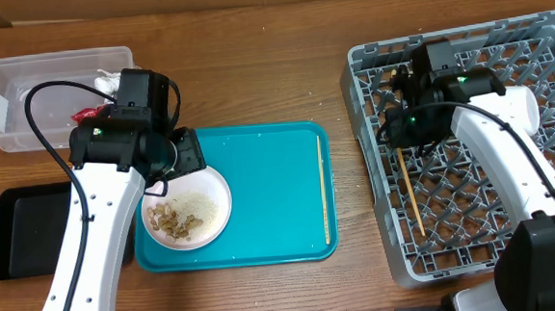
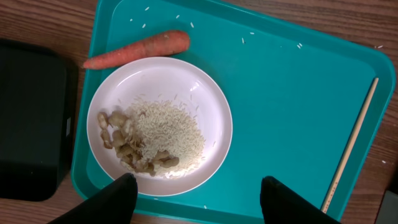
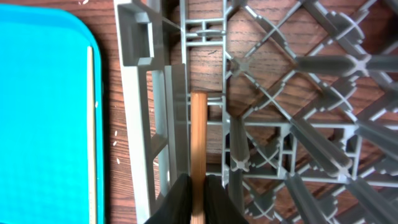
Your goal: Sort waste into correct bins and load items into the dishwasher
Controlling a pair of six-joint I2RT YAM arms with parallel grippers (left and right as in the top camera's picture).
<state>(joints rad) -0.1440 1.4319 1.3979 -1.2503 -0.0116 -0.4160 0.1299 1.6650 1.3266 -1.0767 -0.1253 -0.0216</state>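
A white plate (image 2: 158, 124) with white rice (image 2: 168, 134) and brown scraps (image 2: 127, 146) sits on the teal tray's left side, also in the overhead view (image 1: 207, 193). An orange carrot (image 2: 140, 50) lies beside the plate. My left gripper (image 2: 199, 200) is open above the plate and empty. One chopstick (image 1: 322, 187) lies along the tray's right side. My right gripper (image 3: 198, 196) is shut on the other chopstick (image 3: 198, 137), over the left side of the grey dish rack (image 1: 542, 62). A white cup or bowl is in the rack, partly behind my right arm.
The clear tub (image 1: 50, 61) at the back left holds a red wrapper (image 1: 87, 114) and white paper (image 1: 109, 84). The black tray (image 1: 31, 228) lies left of the teal tray (image 1: 268, 166). My left arm hides the carrot from overhead.
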